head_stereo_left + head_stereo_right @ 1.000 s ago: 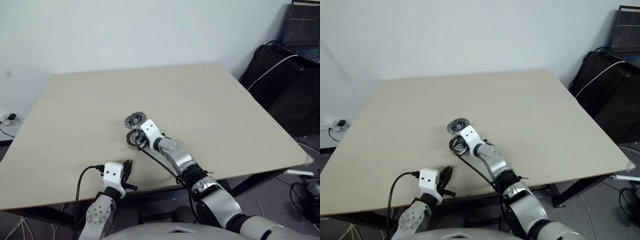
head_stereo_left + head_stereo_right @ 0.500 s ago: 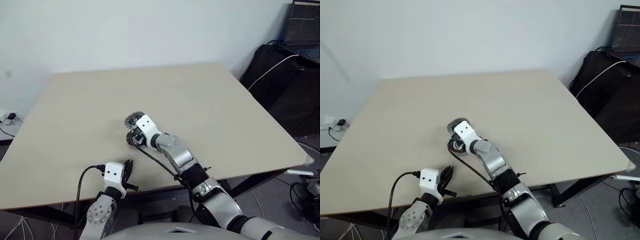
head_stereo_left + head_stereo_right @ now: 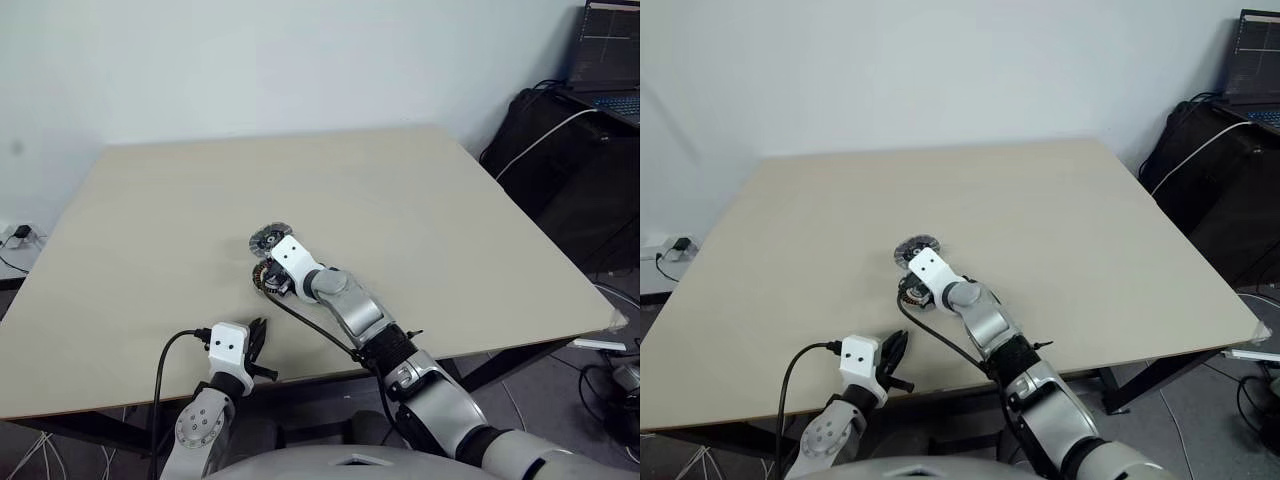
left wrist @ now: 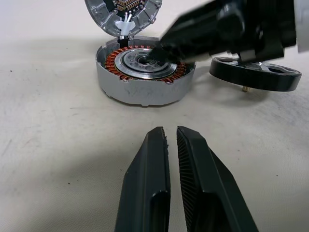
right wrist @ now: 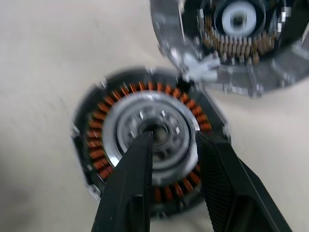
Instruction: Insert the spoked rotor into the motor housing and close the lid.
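Two arms reach over the beige table, and they sit in very different poses. The right arm stretches forward and inward across the table's near half, its wrist bent so that the right gripper angles downward over the motor housing; its two black fingers stand a little apart, straddling the silver-grey hub inside the ring of copper windings, with nothing pinched between them. The housing rests flat on the table, and the lid stands propped open at its far edge, joined to it by a small white hinge piece, its inner face showing a white centre. The spoked rotor lies on the table just beside the housing, apart from it, a short shaft pointing down beneath its dark rim. The left arm is tucked back at the table's near edge, and the left gripper points toward the housing from well short of it, fingers pressed almost together and empty.
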